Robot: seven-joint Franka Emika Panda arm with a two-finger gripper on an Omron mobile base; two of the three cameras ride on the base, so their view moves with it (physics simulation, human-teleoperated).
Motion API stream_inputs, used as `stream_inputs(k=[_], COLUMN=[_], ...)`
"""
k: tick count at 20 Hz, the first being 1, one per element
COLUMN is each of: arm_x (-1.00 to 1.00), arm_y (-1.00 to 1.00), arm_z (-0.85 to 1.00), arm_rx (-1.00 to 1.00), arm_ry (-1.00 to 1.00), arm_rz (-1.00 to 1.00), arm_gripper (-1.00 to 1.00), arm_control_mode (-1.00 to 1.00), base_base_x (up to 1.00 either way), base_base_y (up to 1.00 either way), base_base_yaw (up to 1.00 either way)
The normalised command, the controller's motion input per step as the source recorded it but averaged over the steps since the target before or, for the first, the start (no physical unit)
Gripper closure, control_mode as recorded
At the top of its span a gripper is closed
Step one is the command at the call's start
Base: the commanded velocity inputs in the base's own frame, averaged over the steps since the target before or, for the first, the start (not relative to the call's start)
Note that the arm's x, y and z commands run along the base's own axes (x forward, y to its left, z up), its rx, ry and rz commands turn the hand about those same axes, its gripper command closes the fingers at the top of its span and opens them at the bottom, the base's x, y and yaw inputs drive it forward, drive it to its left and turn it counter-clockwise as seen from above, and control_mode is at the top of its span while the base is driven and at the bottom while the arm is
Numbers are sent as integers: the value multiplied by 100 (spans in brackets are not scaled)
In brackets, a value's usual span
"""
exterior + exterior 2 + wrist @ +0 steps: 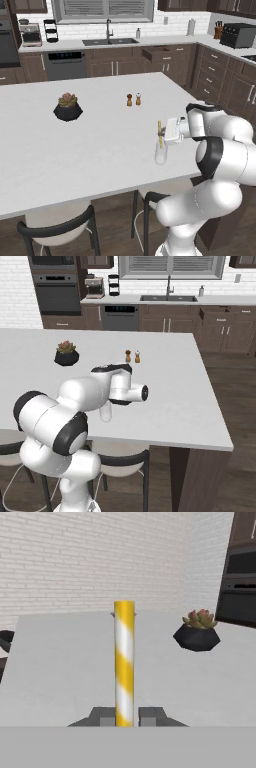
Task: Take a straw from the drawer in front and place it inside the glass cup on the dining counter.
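1. Gripper (163,134), jaws closed on the straw (124,662); yellow-and-white striped, it stands upright between the finger tips (150,716)
2. Glass cup (160,154), on the dining counter (100,145) near its front edge, directly below the straw
3. Drawer (161,53), open in the far cabinet run
4. Step in hand, as judged: placing; the straw's lower end seems at or inside the cup mouth, depth unclear
5. Next move calls for a straight descent, then release
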Motion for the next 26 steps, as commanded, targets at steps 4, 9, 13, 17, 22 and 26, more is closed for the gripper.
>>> stream_inputs(k=[4, 9, 13, 17, 22, 26], arm_x=[-3, -10, -12, -14, -10, -4], arm_y=[0, 0, 0, 0, 0, 0], arm_z=[0, 0, 0, 0, 0, 0], arm_rx=[0, 0, 0, 0, 0, 0], arm_ry=[6, 2, 0, 0, 0, 0], arm_rz=[0, 1, 1, 1, 1, 2], arm_gripper=[100, 100, 100, 100, 100, 100], arm_control_mode=[-100, -100, -100, -100, -100, -100], base_base_x=[0, 0, 0, 0, 0, 0], base_base_y=[0, 0, 0, 0, 0, 0], base_base_yaw=[0, 0, 0, 0, 0, 0])
